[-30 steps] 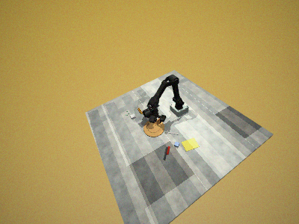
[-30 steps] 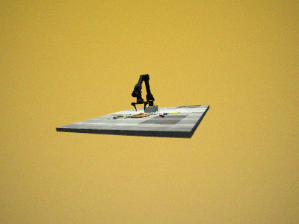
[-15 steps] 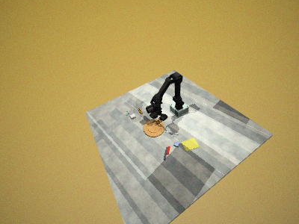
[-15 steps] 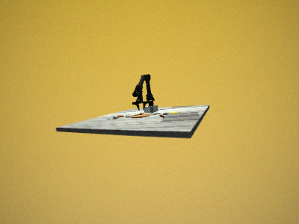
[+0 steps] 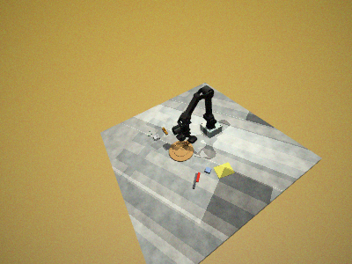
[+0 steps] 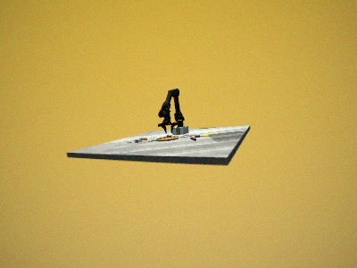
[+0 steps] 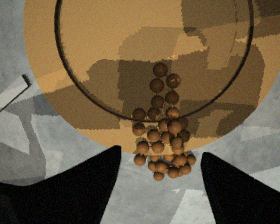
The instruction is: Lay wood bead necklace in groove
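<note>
The round bead board lies under the gripper; its groove shows as a dark ring in the wrist view. The brown wood bead necklace lies bunched in a heap across the board's near rim. A few beads reach inside the ring, some lie over the groove, and the nearest ones are past the rim. My gripper is partly open, with its fingertips apart on either side of the necklace's near end and no bead pinched. Their exact height above the beads cannot be told.
A yellow square, a small blue block and a red and dark stick-like item lie on one side of the board. An orange piece and a small white object lie on the other side.
</note>
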`<action>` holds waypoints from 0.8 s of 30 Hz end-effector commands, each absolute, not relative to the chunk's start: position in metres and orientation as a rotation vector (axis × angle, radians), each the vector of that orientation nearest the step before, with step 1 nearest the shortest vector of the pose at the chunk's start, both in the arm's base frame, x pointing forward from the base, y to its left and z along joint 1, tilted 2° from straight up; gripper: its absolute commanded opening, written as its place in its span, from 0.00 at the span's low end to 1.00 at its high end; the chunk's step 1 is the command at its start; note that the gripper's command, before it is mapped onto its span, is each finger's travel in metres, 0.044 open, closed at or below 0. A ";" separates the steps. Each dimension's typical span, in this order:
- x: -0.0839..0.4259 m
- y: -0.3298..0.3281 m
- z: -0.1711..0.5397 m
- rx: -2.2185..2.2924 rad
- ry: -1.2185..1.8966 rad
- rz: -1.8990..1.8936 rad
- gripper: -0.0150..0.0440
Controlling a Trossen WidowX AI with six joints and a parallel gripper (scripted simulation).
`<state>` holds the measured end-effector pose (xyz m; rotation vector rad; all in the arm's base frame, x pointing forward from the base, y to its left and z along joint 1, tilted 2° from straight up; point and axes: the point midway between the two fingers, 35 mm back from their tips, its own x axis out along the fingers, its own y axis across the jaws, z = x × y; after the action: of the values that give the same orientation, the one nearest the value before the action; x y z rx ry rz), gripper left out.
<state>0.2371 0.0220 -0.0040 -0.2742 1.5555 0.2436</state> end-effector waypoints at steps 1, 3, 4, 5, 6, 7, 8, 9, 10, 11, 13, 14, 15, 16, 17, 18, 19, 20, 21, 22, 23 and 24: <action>0.234 0.021 -0.012 -0.272 1.566 0.243 0.68; 0.234 0.021 -0.015 -0.272 1.567 0.242 0.68; 0.233 0.021 -0.017 -0.271 1.568 0.242 0.68; 0.233 0.021 -0.019 -0.271 1.568 0.242 0.68; 0.233 0.021 -0.020 -0.271 1.569 0.241 0.68; 0.232 0.021 -0.022 -0.270 1.570 0.241 0.68; 0.232 0.021 -0.023 -0.270 1.570 0.241 0.68; 0.232 0.021 -0.025 -0.270 1.571 0.241 0.68; 0.232 0.021 -0.027 -0.270 1.571 0.240 0.68; 0.231 0.021 -0.028 -0.269 1.572 0.240 0.68; 0.231 0.021 -0.030 -0.269 1.573 0.240 0.68; 0.231 0.021 -0.031 -0.269 1.573 0.240 0.68; 0.231 0.021 -0.031 -0.269 1.573 0.240 0.68; 0.231 0.021 -0.031 -0.269 1.573 0.240 0.68; 0.231 0.021 -0.031 -0.269 1.573 0.240 0.68; 0.231 0.021 -0.031 -0.269 1.573 0.240 0.68; 0.231 0.021 -0.031 -0.269 1.573 0.240 0.68; 0.231 0.021 -0.031 -0.269 1.573 0.240 0.68; 0.233 0.021 -0.029 -0.272 1.568 0.243 0.63; 0.233 0.021 -0.029 -0.272 1.568 0.243 0.59; 0.233 0.021 -0.029 -0.272 1.568 0.243 0.54; 0.233 0.021 -0.029 -0.272 1.568 0.243 0.50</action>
<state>0.2326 0.0210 -0.0290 -0.2722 1.5685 0.2428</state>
